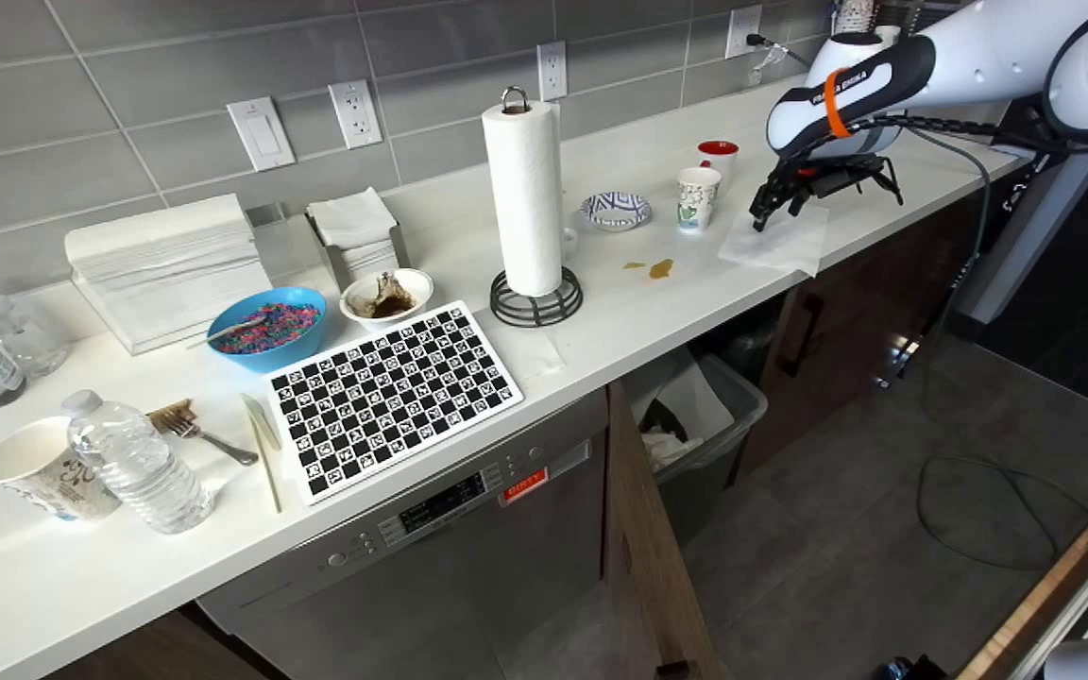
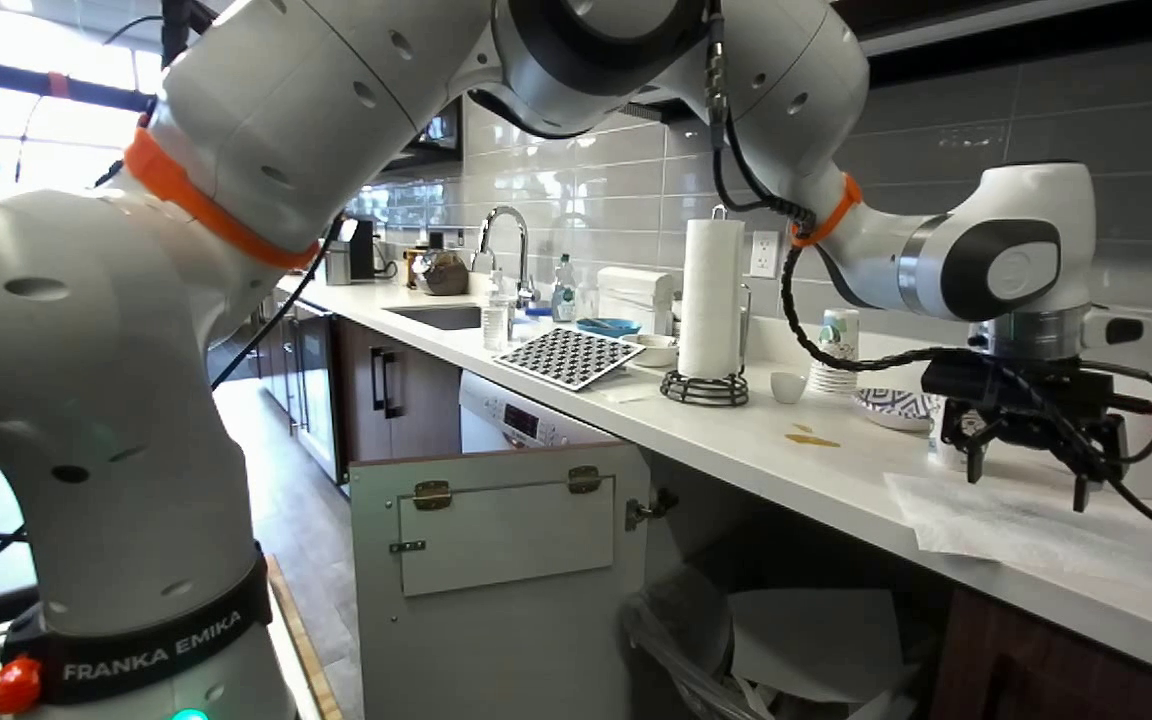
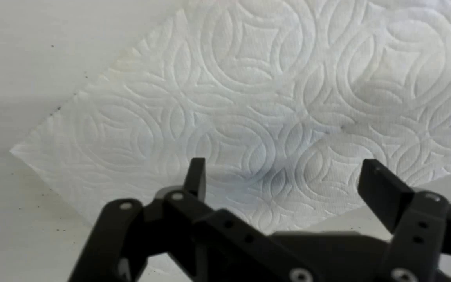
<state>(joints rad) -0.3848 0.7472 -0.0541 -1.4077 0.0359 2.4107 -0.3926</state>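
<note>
While black two-fingered hand (image 3: 284, 167) gapes empty, white paper towel (image 2: 1011, 530) lies spread below; amber patches (image 2: 813, 440), its ten o'clock, exterior view, seem unwiped.

The arm (image 1: 988, 57) is wearing its brand twice lol: FRANKA EMIKA is running along it by an orange strap (image 1: 833, 106) in an exterior view, and FRANKA EMIKA is wrapping a black collar (image 2: 153, 648) down low in an exterior view. A red sticker (image 1: 524, 485) on the dishwasher (image 1: 412, 595) is shouting DIRTY. Its display (image 1: 442, 502) is coming out too small to read.
</note>
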